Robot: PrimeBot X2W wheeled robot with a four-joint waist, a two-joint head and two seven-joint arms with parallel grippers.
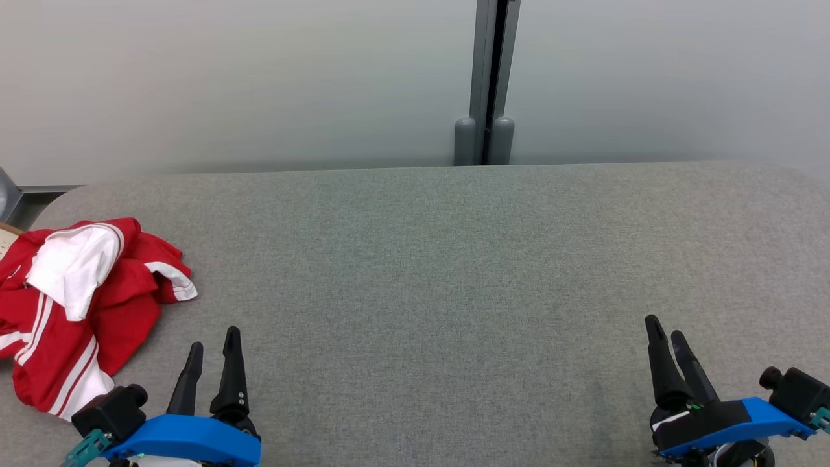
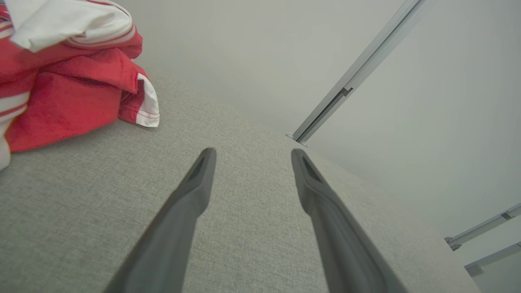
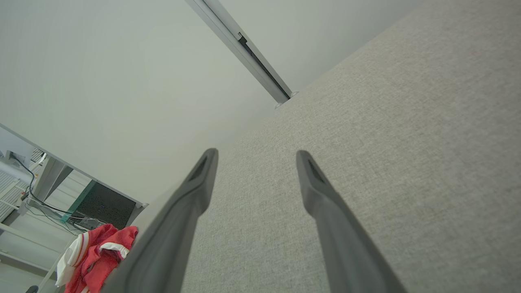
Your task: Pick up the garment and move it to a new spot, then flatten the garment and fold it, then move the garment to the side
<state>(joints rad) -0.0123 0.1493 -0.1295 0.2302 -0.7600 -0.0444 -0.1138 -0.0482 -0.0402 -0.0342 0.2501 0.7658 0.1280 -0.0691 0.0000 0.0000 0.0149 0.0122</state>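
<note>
Heaped at left edge of grey fabric table [image 1: 421, 259]: crumpled red-and-white garment [image 1: 84, 305]. Near it, not touching: left gripper [image 1: 213, 339], spread wide, empty. Near right: right gripper [image 1: 664, 326], likewise.

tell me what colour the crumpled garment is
Red with white stripes and white panels; the garment shows best in the head view.

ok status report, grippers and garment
left gripper open, empty. right gripper open, empty. crumpled red-and-white garment far left on grey fabric surface, untouched. nothing blocking.
</note>
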